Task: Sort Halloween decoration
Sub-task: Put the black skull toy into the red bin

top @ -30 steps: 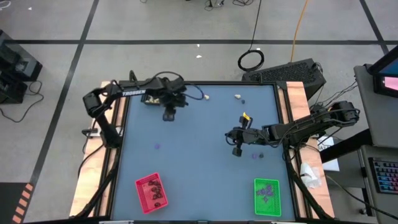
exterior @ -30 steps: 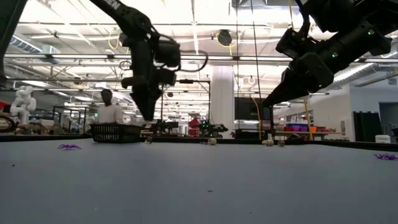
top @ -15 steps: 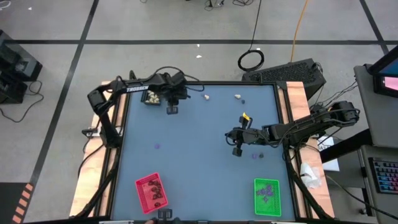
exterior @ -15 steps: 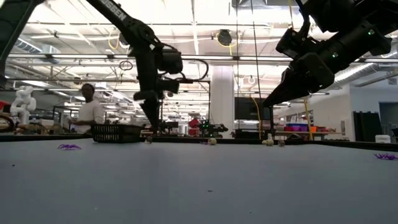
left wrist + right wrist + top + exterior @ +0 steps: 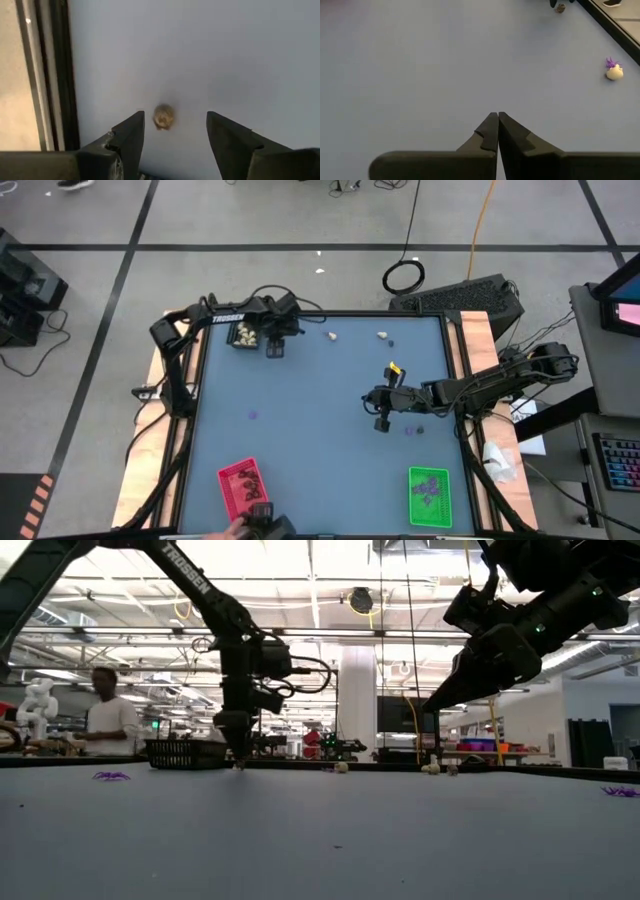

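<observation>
A brown lump lies on the blue table near its far left, between the fingers of my left gripper. That gripper is open, points down and touches nothing. In the low view my left gripper hangs just over the lump. A black tray holding cream lumps stands beside it. My right gripper waits shut over the table's right middle, holding nothing. Two more cream lumps lie by the far edge. Purple bits lie on the table.
A red tray and a green tray with trinkets stand at the near edge. A person's hand with a dark object shows at the near edge by the red tray. Another person walks behind the table.
My left gripper has gone toward the table's far edge and down, and now stands low over the brown lump beside the black tray. The person behind the table has walked toward the left. A hand has come in at the near edge.
</observation>
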Robot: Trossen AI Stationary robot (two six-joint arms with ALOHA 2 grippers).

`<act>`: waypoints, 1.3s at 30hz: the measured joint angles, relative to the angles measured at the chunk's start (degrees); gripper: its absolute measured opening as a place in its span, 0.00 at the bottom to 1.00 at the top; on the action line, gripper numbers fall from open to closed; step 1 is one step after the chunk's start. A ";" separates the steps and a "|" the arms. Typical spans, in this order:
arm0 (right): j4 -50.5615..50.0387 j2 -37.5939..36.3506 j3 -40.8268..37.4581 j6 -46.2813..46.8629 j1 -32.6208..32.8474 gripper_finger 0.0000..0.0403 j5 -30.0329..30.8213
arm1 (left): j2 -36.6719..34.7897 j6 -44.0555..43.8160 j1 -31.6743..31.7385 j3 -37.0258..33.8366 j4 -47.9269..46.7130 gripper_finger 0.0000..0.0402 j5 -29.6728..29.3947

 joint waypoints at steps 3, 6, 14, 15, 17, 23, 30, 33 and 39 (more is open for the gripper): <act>0.02 0.00 -0.02 0.00 0.01 0.00 0.00 | 0.63 0.80 0.70 0.00 0.76 0.52 -0.03; 0.02 0.00 -0.02 0.00 0.00 0.00 0.00 | 1.39 1.31 1.11 0.00 1.38 0.52 -0.30; 0.02 0.00 -0.02 0.00 0.02 0.00 -0.02 | 2.78 2.67 1.35 0.00 1.71 0.52 -0.64; 0.04 0.00 -0.02 0.00 0.01 0.00 -0.02 | 2.87 2.64 1.39 0.00 1.69 0.52 -0.88; 0.02 0.00 -0.02 0.00 0.00 0.00 -0.02 | 2.87 2.86 1.41 0.00 1.66 0.51 -1.83; 0.04 0.00 -0.02 0.00 0.02 0.00 -0.02 | 2.92 3.17 1.66 0.00 1.51 0.42 -1.81; 0.04 0.00 -0.02 -0.02 0.02 0.00 -0.02 | 2.92 4.83 1.69 0.00 1.51 0.21 -1.09; 0.02 0.00 -0.02 -0.02 0.00 0.00 -0.02 | 2.83 5.70 1.67 0.00 1.50 0.14 -1.92; 0.02 0.00 -0.02 -0.02 0.00 0.00 -0.02 | 2.50 6.05 1.67 0.00 0.75 0.09 -2.99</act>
